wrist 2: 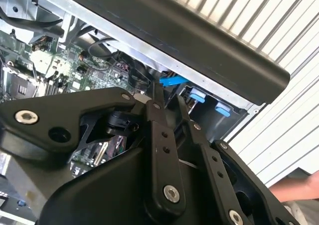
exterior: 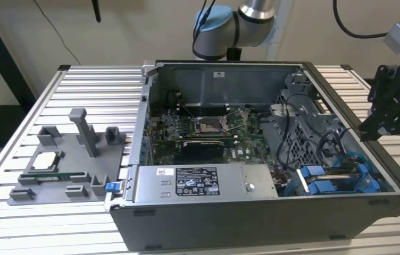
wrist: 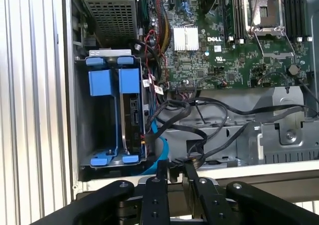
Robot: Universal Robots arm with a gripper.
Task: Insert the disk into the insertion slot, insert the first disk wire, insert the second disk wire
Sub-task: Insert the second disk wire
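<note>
The gripper is hanging over the exterior view's right edge of the open case, just outside and above its wall. In both wrist views its black fingers are sitting almost pressed together, pinching nothing, with just a thin dark gap between them. They are pointing down past the case rim.

The disk is already sitting in the slot, standing on edge in its blue carrier in the lane nearer the motherboard. The lane beside it is looking dark under its own blue tabs. In the exterior view the slot is lying in the case corner just below the gripper, next to the labelled power box.

A blue cable is curling along the disk's motherboard-side edge, and black wires are looping close by. Whether any of them is plugged into the disk, I cannot tell.

The case is resting on a slatted table, and a grey parts tray is lying at the exterior view's left, well apart from the gripper.
</note>
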